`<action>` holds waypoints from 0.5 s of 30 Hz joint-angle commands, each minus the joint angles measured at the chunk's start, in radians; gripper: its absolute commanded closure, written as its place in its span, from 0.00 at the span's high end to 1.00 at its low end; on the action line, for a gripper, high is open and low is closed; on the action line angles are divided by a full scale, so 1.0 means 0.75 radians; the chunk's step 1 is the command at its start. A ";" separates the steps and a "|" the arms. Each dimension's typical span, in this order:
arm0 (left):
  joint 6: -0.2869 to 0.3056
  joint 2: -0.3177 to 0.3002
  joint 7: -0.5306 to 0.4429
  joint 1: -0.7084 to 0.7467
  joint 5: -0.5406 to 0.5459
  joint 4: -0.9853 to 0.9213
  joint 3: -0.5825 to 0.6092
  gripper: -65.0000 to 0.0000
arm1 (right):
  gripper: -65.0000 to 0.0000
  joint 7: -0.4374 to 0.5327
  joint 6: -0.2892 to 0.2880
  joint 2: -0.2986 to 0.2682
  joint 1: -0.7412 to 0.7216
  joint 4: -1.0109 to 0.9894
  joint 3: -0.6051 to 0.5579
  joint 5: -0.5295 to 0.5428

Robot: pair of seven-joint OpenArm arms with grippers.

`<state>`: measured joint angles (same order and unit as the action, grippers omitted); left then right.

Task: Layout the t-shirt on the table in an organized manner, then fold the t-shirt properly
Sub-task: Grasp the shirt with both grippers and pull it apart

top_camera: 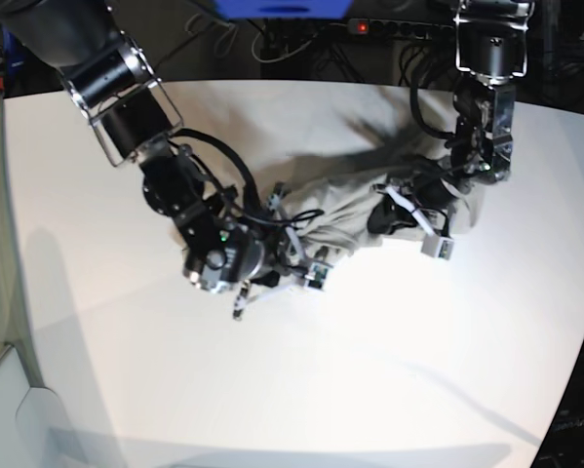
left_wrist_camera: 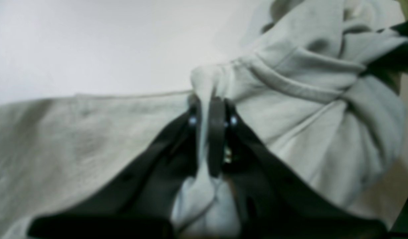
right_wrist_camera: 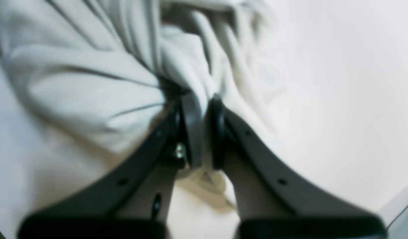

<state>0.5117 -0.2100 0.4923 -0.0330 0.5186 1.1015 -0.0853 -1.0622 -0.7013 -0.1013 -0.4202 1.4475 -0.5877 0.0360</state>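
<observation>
The light grey-beige t-shirt (top_camera: 350, 205) lies bunched and wrinkled on the white table (top_camera: 369, 370), a little behind its middle, between both arms. In the left wrist view my left gripper (left_wrist_camera: 212, 103) is shut on a pinched fold of the t-shirt (left_wrist_camera: 290, 109) by a stitched edge, and cloth hangs down between the fingers. In the right wrist view my right gripper (right_wrist_camera: 202, 103) has its jaws closed on a gathered ridge of the t-shirt (right_wrist_camera: 91, 89). In the base view the left gripper (top_camera: 381, 216) sits at the shirt's right end, the right gripper (top_camera: 293, 258) at its near-left edge.
Cables and a power strip (top_camera: 369, 24) run behind the table's far edge. A white box (top_camera: 4, 409) stands off the table at the lower left. Bare white tabletop (right_wrist_camera: 340, 99) stretches in front of the shirt, toward the rounded near edge.
</observation>
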 commanded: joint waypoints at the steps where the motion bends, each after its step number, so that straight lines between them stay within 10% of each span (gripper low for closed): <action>1: -0.133 -0.040 0.224 0.041 -0.232 -0.068 0.023 0.00 | 0.00 -0.021 0.004 -0.007 -0.046 0.039 0.056 -0.059; 15: -0.133 -0.046 0.204 0.051 -0.232 -0.099 0.043 0.00 | 0.00 -0.021 0.004 -0.048 -0.048 0.045 0.572 -0.059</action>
<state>0.5205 -0.2150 0.4454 -0.0444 0.5194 1.0725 -0.0502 -1.0607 -0.7330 -0.1047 -0.4065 1.4593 -0.1844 0.0914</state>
